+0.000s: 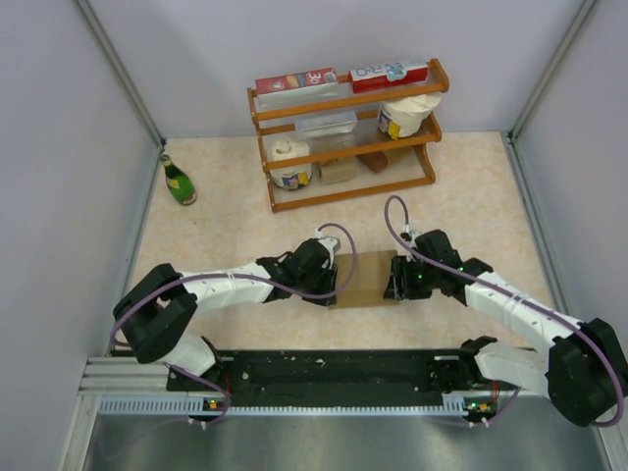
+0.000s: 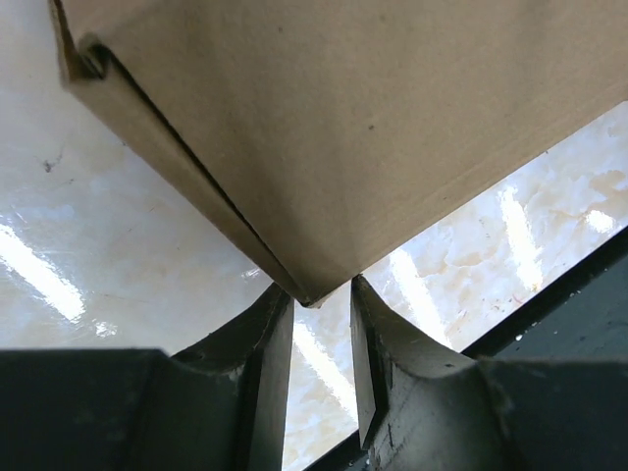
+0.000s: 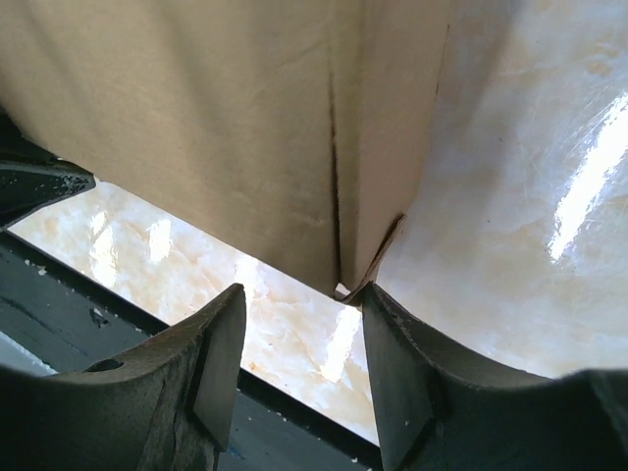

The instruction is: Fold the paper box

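The paper box (image 1: 368,276) is plain brown cardboard and lies low on the marble tabletop between my two grippers. My left gripper (image 1: 334,280) is at its left end and my right gripper (image 1: 397,279) at its right end. In the left wrist view the box (image 2: 343,128) fills the upper frame; one corner points down between the tips of my left gripper (image 2: 319,291), whose jaws stand a little apart, not clamped. In the right wrist view the box (image 3: 196,128) shows a vertical seam; its lower corner touches the right finger (image 3: 392,373) of my half-open right gripper (image 3: 302,289).
A wooden rack (image 1: 343,137) at the back holds two red cartons (image 1: 294,81), tubs and a clear container. A green bottle (image 1: 178,181) stands by the left wall. A black rail (image 1: 334,371) runs along the near edge. Grey walls enclose the table.
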Available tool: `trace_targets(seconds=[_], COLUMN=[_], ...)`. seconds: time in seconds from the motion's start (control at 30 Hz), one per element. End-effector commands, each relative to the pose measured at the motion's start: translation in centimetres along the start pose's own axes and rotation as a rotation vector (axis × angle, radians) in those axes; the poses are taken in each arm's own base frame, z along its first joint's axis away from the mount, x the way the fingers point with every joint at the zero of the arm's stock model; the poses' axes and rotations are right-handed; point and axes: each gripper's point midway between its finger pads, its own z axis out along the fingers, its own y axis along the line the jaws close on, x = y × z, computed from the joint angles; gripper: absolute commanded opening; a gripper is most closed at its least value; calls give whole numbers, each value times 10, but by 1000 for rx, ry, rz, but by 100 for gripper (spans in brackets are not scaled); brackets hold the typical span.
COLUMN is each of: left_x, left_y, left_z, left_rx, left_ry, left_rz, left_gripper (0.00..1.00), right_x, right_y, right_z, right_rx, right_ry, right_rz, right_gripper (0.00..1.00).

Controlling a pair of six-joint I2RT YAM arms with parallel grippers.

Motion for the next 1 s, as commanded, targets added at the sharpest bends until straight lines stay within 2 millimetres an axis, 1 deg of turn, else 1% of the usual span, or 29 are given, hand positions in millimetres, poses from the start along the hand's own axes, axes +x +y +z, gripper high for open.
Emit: trace_targets(seconds=[0.0,0.03,0.17,0.27,0.53,0.73,0.83,0.9,0.97], left_x=[-19,-19,-21,-23,-25,-27,-28,-29,-31], left_y=[-9,-8,-6,-5,-4,-5,-6,-6,-9], left_z=[4,3,-1,-3,-4,-6,-9,-12,-17], left_rx=[31,31,18,11,8,9,8,8,16], left_ry=[-72,-74,-82,-90,-94,-97,-101,-103,-115], left_rz=[27,29,33,37,39,41,41,40,32], left_gripper=[33,33,33,33,33,33,33,37,46], right_x=[-22,-24,-35,-42,-69,-82,-83,-80,-75], right_y=[20,21,23,22,20,21,20,17,13], right_z=[-2,-4,-14,-24,-51,-54,-53,-52,-49], right_rx=[-90,-91,-76,-46,25,47,63,75,82], right_ry=[-70,-80,-128,-157,-257,-276,-263,-247,-235], right_rz=[-33,-34,-46,-59,-96,-114,-117,-113,-106], right_gripper=[50,50,59,63,66,66,66,69,71])
